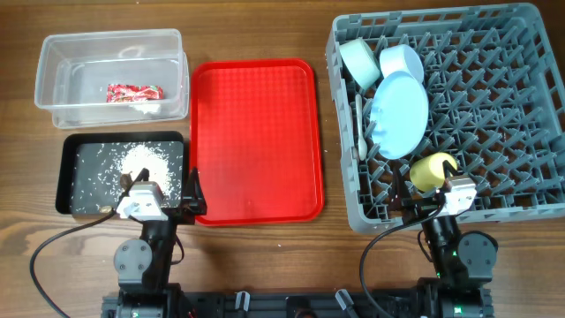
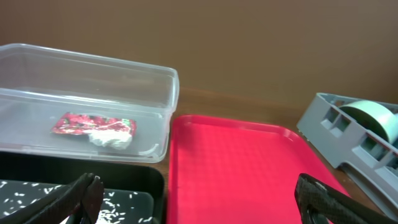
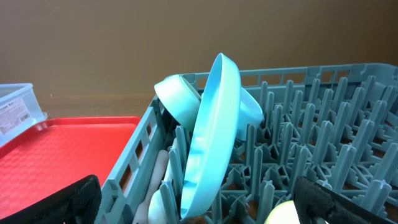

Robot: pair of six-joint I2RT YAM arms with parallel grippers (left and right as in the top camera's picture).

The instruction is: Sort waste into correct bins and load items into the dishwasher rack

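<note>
The red-and-white wrapper (image 1: 134, 92) lies in the clear tub (image 1: 53, 62); it also shows in the left wrist view (image 2: 93, 127). Rice scraps (image 1: 141, 162) lie in the black tray (image 1: 69, 177). The grey rack (image 1: 494, 115) holds two bowls (image 1: 360, 60) (image 1: 403, 62), the pale blue plate (image 1: 399, 110) on edge, white cutlery (image 1: 360, 132) and the yellow cup (image 1: 432, 170). My left gripper (image 1: 161, 190) (image 2: 199, 199) is open and empty, straddling the black tray and the red tray. My right gripper (image 1: 431, 196) (image 3: 196, 205) is open at the rack's near edge, the cup (image 3: 283, 214) beside its right finger.
The flat red serving tray (image 1: 256, 141) lies between the bins and the rack, with nothing on it. The rack's right half has bare pegs. Cables run from both arm bases at the table's front edge.
</note>
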